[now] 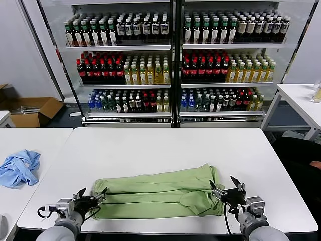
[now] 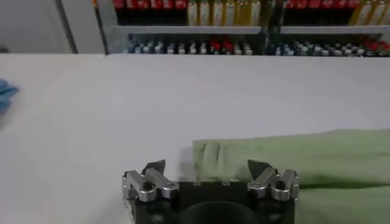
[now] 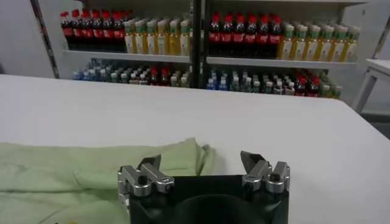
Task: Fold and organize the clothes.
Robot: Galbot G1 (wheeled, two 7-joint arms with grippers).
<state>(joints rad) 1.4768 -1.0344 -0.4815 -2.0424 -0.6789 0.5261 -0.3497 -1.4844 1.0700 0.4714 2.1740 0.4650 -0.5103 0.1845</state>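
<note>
A light green shirt, already folded lengthwise into a long band, lies across the near half of the white table, its folded-in edges up. The left gripper hovers at the band's left end and the right gripper at its right end, both with jaws spread and holding nothing. The step in hand looks like the pause between folds: the long sides are turned in, the ends not yet brought together. Next, each gripper would likely have to pinch an end of the band and carry it across the middle. A blue cloth sits on the neighbouring table, with drink shelves behind.
</note>
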